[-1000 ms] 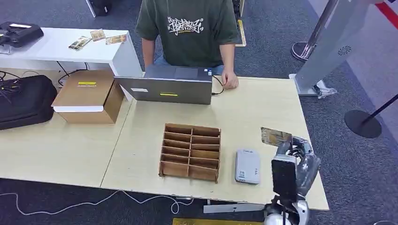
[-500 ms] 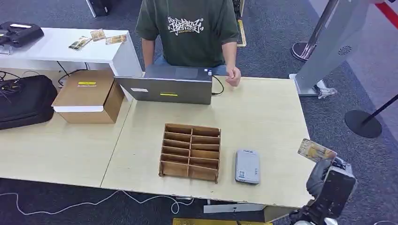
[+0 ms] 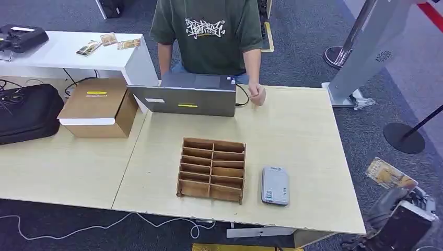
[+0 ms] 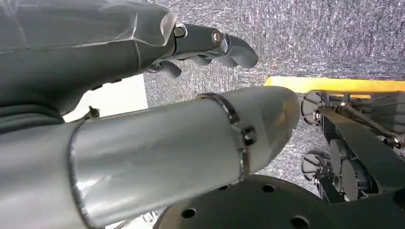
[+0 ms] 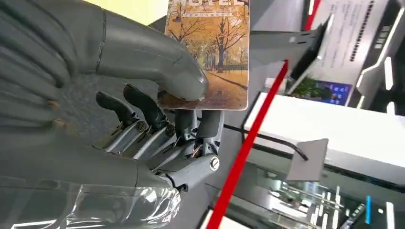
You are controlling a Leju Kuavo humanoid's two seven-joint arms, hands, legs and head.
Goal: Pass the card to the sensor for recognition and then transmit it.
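Right hand out past the table's right edge, over dark carpet, pinching the card between thumb and fingers. Card tilted, autumn-tree picture facing up, well clear of the tabletop. Grey sensor lying flat near the front edge of the table, just right of the wooden divider box. Between sensor and right edge, bare tabletop. Open carpet to the right of the table as far as a stanchion base. Laptop along the far edge, a person's hand beside its right end. Cardboard box and black bag at the left. Left hand low over carpet, fingers extended, holding nothing.
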